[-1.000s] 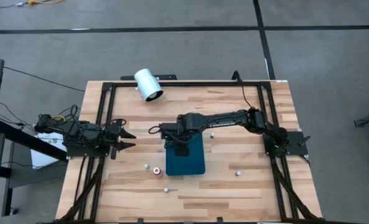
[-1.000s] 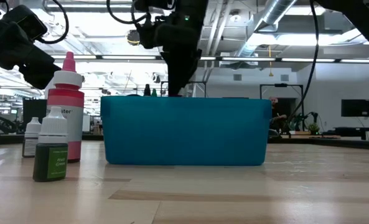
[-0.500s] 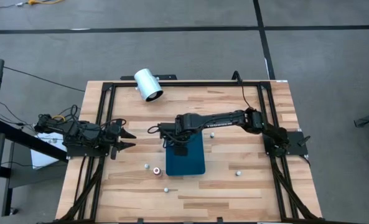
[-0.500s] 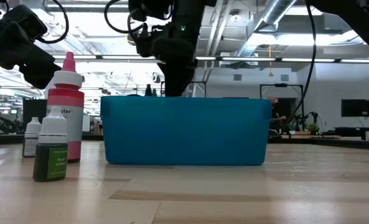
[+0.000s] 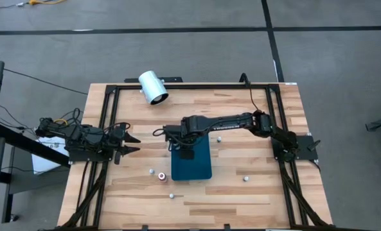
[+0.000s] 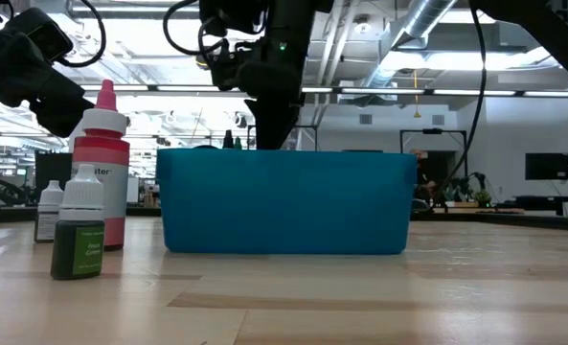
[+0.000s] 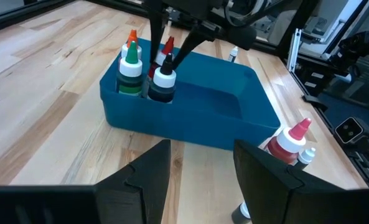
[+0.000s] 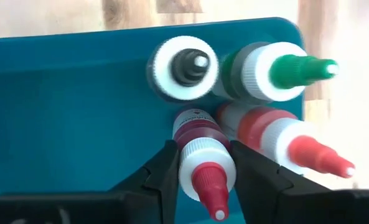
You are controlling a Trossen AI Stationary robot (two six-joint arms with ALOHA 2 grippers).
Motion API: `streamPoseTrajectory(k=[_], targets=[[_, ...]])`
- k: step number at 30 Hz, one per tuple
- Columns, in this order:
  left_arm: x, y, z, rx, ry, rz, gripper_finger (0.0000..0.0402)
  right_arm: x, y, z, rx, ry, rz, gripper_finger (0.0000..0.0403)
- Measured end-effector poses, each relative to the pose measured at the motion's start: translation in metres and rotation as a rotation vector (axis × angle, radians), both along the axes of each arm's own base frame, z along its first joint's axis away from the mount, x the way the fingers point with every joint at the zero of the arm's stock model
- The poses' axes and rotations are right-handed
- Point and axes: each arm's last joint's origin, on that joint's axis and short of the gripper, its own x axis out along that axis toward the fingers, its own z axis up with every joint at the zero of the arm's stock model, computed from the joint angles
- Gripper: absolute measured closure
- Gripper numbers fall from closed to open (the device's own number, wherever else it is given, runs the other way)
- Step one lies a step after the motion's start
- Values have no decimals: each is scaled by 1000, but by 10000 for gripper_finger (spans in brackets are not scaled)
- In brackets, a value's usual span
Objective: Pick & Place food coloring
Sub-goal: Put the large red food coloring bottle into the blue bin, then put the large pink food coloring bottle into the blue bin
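While my right end effector (image 8: 200, 171) pinches a red-tipped bottle (image 8: 203, 158) low in the blue bin's (image 5: 200, 168) far corner, it could bump the black-tipped (image 8: 183, 67) and green-tipped (image 8: 274, 71) bottles packed beside it. A second ago it sat slightly higher. My left end effector (image 5: 131, 144) waits spread at the surface's (image 5: 254, 199) left edge.

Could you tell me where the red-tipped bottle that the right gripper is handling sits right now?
The red-tipped bottle stands between the right gripper's fingers inside the blue tray, at its far-left corner in the high view, beside the black-capped bottle.
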Motion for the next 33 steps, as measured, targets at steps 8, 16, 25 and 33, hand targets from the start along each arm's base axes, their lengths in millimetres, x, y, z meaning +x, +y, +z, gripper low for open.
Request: streamPoseTrajectory(k=[8, 16, 25, 33], targets=[[0, 0, 0, -2, 0, 0, 235, 0, 1, 0, 43, 2, 12, 249], [0, 0, 0, -1, 0, 1, 235, 0, 1, 0, 42, 2, 12, 208], [0, 0, 0, -2, 0, 0, 235, 0, 1, 3, 42, 2, 12, 185], [0, 0, 0, -2, 0, 0, 235, -1, 1, 33, 43, -27, 12, 196]])
